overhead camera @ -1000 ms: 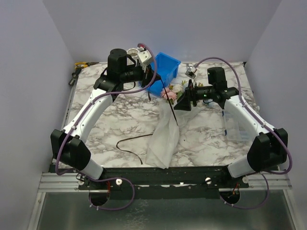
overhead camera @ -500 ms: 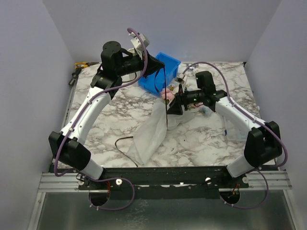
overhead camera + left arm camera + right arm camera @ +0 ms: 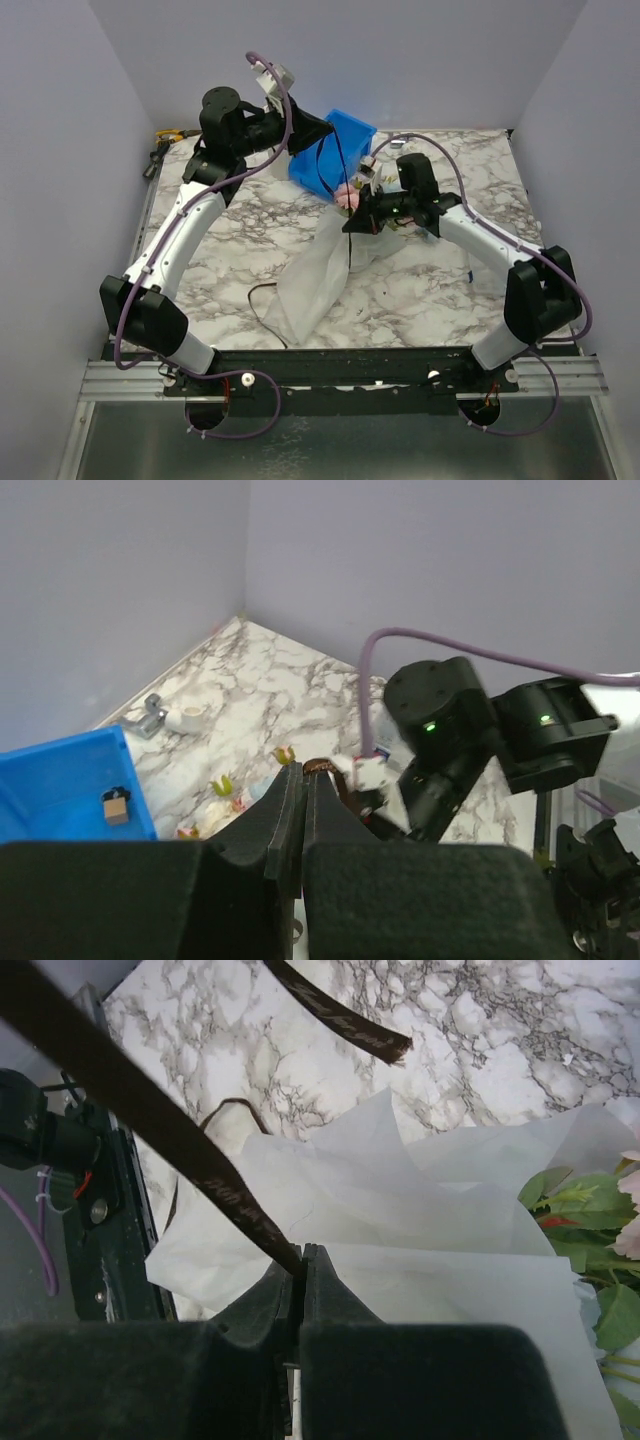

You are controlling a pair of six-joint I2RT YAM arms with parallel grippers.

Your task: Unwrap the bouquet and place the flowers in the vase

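I had the left gripper point(image 3: 303, 780) and right gripper point(image 3: 300, 1260) both clamped on the ribbon point(image 3: 210, 1185); a slow, steady pull looked best to free the bouquet point(image 3: 325, 268).

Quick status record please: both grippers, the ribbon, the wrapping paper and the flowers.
left gripper: jaws shut on the ribbon, raised near the blue bin
right gripper: jaws shut on the ribbon, low over the wrapping paper
ribbon: brown, taut between the two grippers
wrapping paper: white, loosened, spread on the table
flowers: lying in the paper's far end, leaves and pink petals showing
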